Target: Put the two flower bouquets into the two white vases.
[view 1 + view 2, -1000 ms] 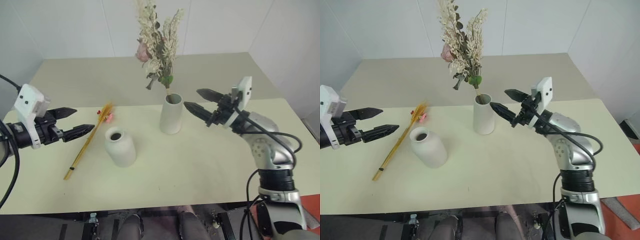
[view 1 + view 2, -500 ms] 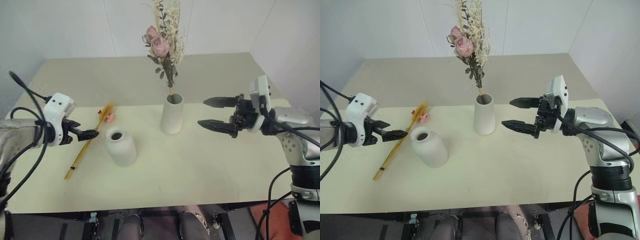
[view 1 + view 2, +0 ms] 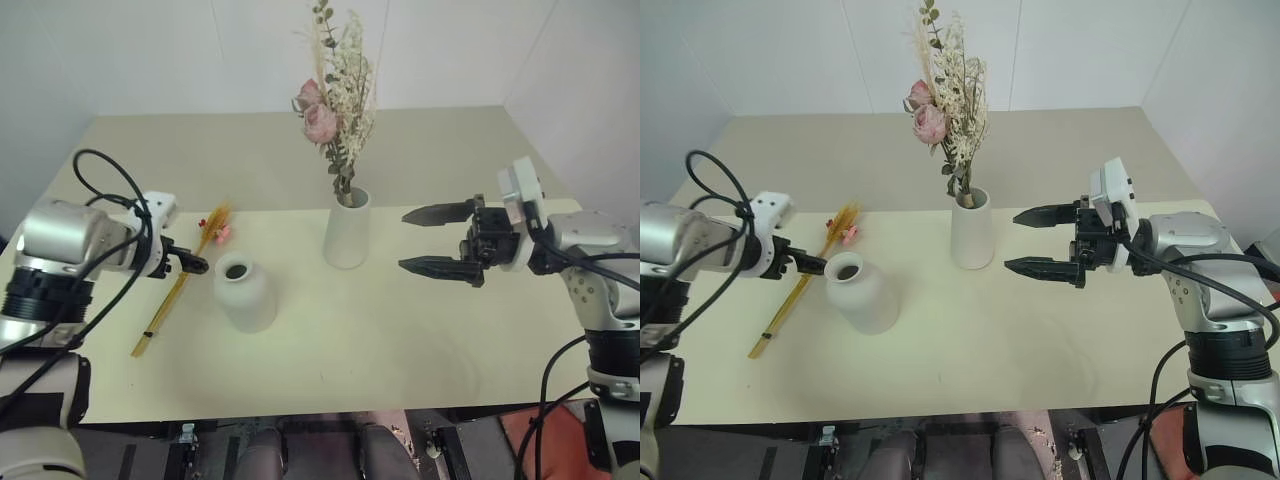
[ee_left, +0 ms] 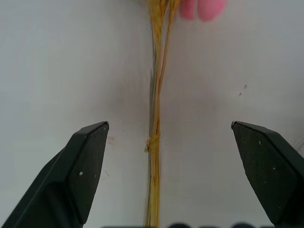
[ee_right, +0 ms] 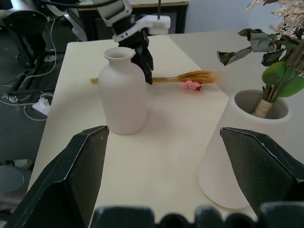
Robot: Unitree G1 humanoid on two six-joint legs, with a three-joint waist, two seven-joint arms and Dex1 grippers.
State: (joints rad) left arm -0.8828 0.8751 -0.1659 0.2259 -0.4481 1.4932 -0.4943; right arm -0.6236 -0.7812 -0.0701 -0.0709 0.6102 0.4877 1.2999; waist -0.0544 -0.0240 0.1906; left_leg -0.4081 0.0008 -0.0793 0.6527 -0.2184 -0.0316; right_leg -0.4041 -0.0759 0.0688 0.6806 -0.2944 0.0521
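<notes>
Cream table (image 3: 400, 330) bears wheat bunch (image 3: 180, 290); left tool (image 3: 196, 265) spread above it; right tool (image 3: 432, 240) released.

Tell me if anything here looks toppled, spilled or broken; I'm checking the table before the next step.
Nothing stands out. Both vases stand upright: the tall vase holds the rose bouquet, and the short vase is empty. The wheat bunch lies flat on the table, not yet placed.

Short vase (image 5: 124, 93), wheat bunch (image 5: 190, 77) behind — tall vase (image 5: 242, 147) holding stems
</notes>
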